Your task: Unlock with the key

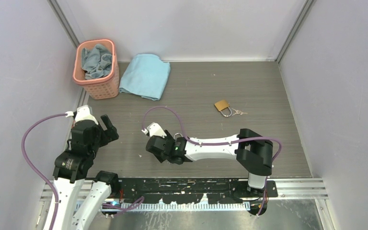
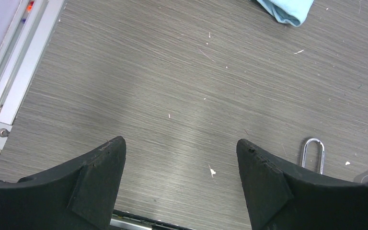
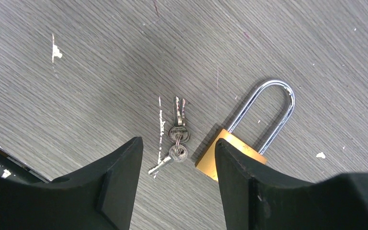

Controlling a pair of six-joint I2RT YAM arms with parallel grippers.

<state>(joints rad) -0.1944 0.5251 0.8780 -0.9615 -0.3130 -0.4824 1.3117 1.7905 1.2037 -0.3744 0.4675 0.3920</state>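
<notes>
A brass padlock [image 3: 230, 160] with a long steel shackle [image 3: 268, 112] lies flat on the grey table. A small bunch of keys [image 3: 176, 139] on a ring lies just to its left. My right gripper [image 3: 177, 140] is open and hovers right above them, the keys between its fingers and the lock body partly behind the right finger. In the top view only the shackle [image 1: 178, 136] shows beside the right gripper [image 1: 154, 143]. The shackle also shows in the left wrist view [image 2: 312, 153]. My left gripper [image 2: 180, 140] is open and empty over bare table at the left [image 1: 108, 127].
A second brass padlock [image 1: 223, 106] with keys [image 1: 239, 112] lies further back to the right. A pink basket [image 1: 106, 86] holding a grey cloth stands at the back left, with a folded blue towel [image 1: 146, 74] beside it. A metal rail [image 1: 292, 184] runs along the near edge.
</notes>
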